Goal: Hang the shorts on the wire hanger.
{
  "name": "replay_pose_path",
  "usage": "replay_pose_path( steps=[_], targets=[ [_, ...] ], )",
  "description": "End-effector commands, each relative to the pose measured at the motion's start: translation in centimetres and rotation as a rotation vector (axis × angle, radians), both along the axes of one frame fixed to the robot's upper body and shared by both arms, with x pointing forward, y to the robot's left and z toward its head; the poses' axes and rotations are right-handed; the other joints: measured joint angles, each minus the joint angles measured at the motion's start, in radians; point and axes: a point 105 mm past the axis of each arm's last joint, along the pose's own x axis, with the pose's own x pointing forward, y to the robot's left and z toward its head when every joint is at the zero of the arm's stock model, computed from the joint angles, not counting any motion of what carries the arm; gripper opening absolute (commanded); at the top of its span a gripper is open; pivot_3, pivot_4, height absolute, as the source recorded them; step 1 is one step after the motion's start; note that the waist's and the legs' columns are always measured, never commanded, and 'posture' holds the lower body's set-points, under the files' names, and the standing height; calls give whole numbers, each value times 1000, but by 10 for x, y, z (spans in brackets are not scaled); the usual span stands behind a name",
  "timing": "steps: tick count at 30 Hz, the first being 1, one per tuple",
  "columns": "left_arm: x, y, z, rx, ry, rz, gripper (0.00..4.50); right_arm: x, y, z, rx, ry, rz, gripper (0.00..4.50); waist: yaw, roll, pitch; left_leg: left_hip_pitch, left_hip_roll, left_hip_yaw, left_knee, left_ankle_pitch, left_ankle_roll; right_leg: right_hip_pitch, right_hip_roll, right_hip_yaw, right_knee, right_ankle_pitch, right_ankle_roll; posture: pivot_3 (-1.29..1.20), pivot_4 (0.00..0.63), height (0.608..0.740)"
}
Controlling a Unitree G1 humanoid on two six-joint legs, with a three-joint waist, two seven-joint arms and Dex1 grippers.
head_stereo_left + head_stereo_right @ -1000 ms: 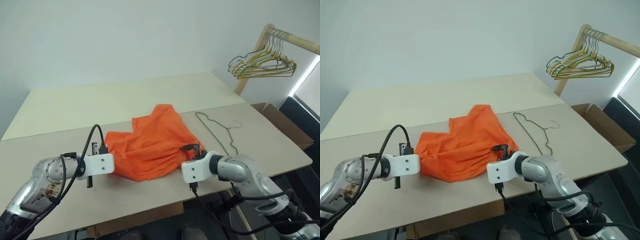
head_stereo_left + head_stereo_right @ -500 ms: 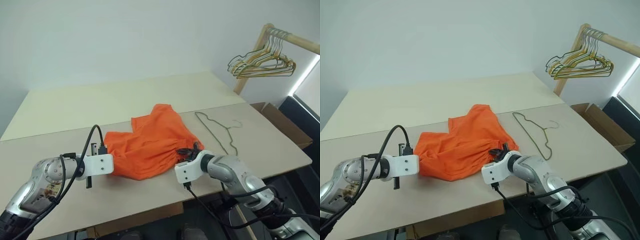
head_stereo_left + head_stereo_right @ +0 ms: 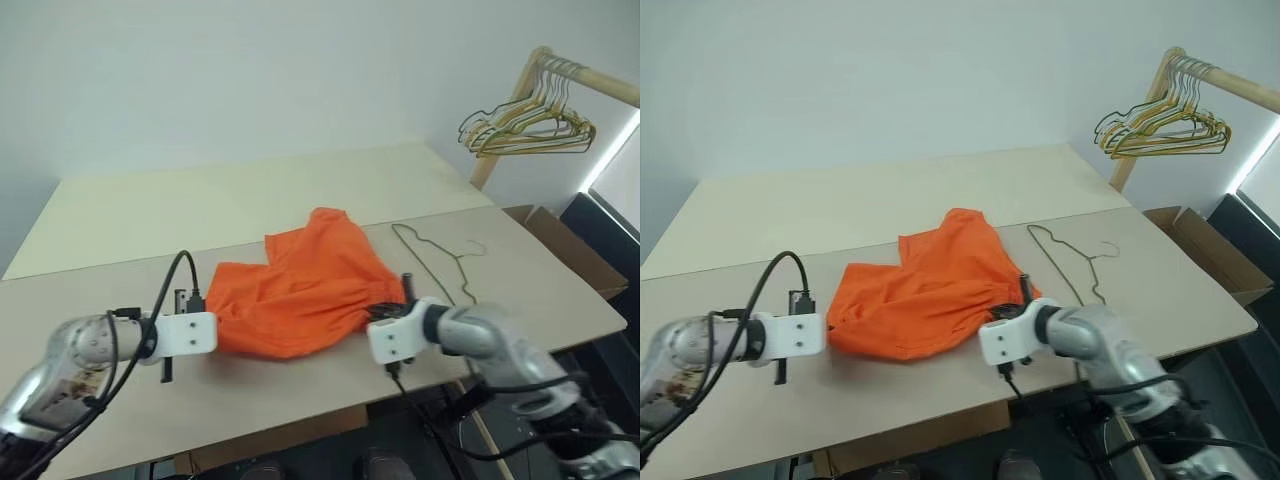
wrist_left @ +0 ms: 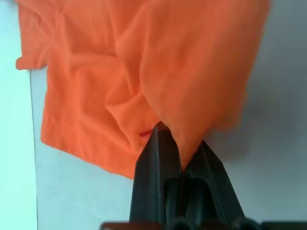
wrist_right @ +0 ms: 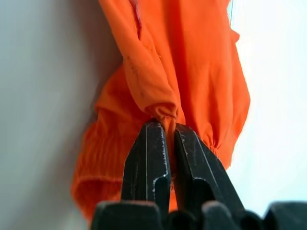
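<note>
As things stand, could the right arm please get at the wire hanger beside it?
Probably not yet: the right pincer is shut on the shorts. The wire hanger lies bare on the table just beyond it, nothing between them.

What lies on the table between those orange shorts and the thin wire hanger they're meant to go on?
Nothing visible. The shorts are pinched by both claws, left claw and right claw, and only bare table separates them from the wire hanger lying beside them.
</note>
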Motion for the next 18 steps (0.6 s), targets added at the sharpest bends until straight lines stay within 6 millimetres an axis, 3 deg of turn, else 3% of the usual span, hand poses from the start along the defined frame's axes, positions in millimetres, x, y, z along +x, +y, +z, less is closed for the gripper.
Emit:
replay_pose_path(
  steps=[1,5,9,13,14,17,18],
  targets=[
    [-14,-1,22,-19,28,-120,0,-29,-9,29,36,116,159,39,-1,0,0,0,0,0,0,0,0,0,0,0,0,0,0,-68,0,740],
    [-16,0,25,-40,51,-164,0,-34,-19,40,58,231,193,39,-5,0,0,2,1,0,0,0,0,2,0,1,0,0,0,-68,0,740],
    [14,-14,37,-114,-57,-129,0,8,-10,57,163,142,123,39,-3,0,1,4,1,2,1,0,1,2,1,2,1,2,-1,-72,0,740],
    [86,-23,82,-253,-272,47,0,78,0,90,264,-11,-13,39,0,-2,2,4,0,2,2,6,6,4,2,2,0,10,2,-77,0,740],
    [103,-21,92,-262,-316,86,0,93,0,96,257,-51,-33,39,-1,-2,1,4,-1,2,2,11,0,4,2,2,0,14,-2,-75,0,740],
    [173,-6,149,-252,-582,288,0,152,0,132,247,-251,-177,39,-7,-2,1,1,-4,3,2,12,0,2,2,2,1,15,-2,-58,0,740],
    [194,-2,179,-236,-722,366,0,171,0,151,245,-359,-244,39,-12,-3,2,-1,-5,3,1,13,0,0,2,1,-1,16,-2,-50,0,740]
  ],
)
